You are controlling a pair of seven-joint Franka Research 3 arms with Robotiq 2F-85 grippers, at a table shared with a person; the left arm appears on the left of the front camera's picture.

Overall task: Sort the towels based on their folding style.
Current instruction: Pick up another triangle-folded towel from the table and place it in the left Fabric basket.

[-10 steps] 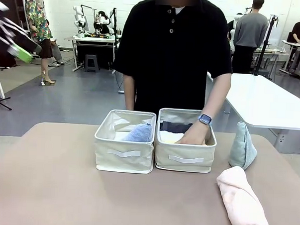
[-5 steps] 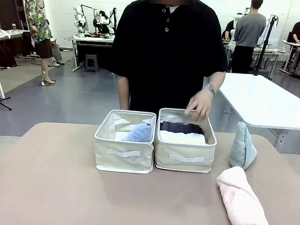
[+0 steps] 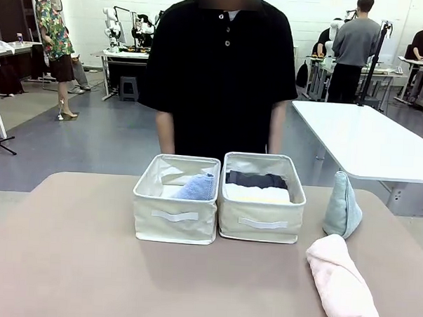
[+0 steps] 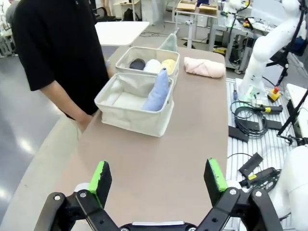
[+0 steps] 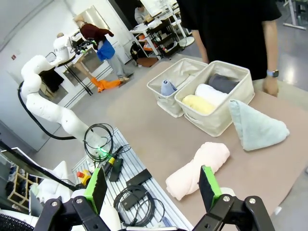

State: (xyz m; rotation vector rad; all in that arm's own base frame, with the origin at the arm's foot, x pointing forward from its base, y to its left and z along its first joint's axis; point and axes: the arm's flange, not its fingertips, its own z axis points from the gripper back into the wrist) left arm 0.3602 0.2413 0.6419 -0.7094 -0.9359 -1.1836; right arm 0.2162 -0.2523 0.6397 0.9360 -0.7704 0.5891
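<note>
Two cream bins stand side by side mid-table. The left bin (image 3: 153,205) holds a folded lavender-blue towel (image 3: 196,188). In the right bin (image 3: 293,208) lie three rolled towels: dark grey (image 4: 137,64), white (image 4: 153,65) and yellow (image 4: 168,66). A pale teal folded wedge (image 3: 342,205) stands upright just right of the bins. A pale pink roll (image 3: 342,290) lies in front of it. My left gripper (image 4: 158,175) hovers open, high above the table's left end. My right gripper (image 5: 153,186) is open too, above the pink roll (image 5: 198,168) and the table's right edge.
A person in a black shirt stands behind the bins, arms at their sides, a watch on one wrist (image 5: 273,73). The tan table (image 3: 87,265) is bare in front of and left of the bins. Cables and the arm bases lie off the table's near side.
The person's hand has lifted out of the right bin and dropped to their side. My left arm, blurred at the top left a second ago, has left the front view.
</note>
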